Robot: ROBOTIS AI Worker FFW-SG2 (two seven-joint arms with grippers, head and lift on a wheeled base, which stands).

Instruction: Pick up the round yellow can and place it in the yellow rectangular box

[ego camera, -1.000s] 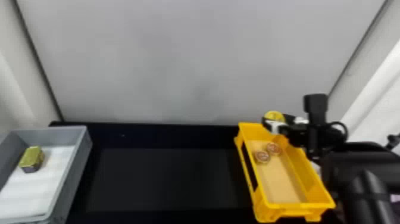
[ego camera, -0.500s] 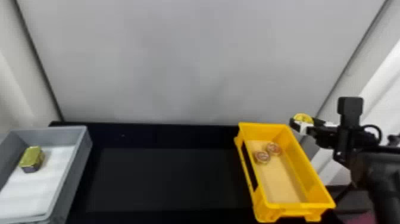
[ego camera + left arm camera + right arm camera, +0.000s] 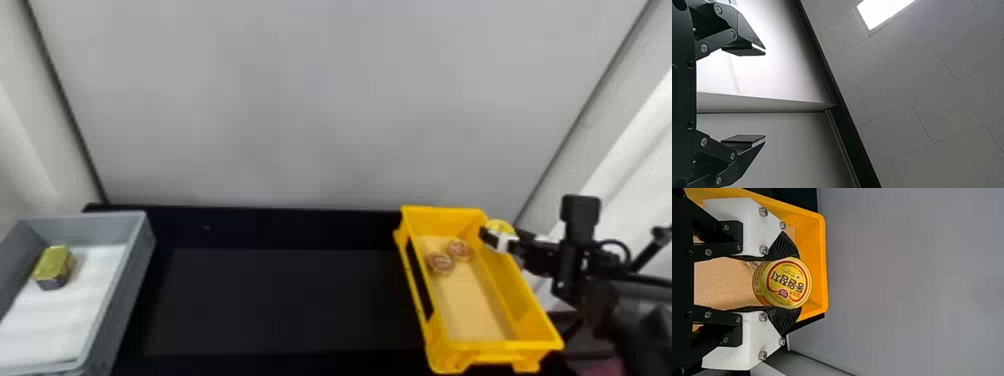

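The right gripper (image 3: 799, 282) grips the round yellow can (image 3: 788, 283) near the one o'clock rim of the yellow rectangular box (image 3: 492, 347). Lowering it too soon could snag that rim; releasing toward eleven o'clock could knock the round tins (image 3: 459, 250).

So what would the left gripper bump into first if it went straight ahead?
The way looks free close by; farther on, the left gripper would probably meet the tiled ceiling, but depth is unclear.

Two boxes (image 3: 520, 280), two round items (image 3: 440, 262), one yellow can (image 3: 787, 283), one gold-topped block (image 3: 52, 263)
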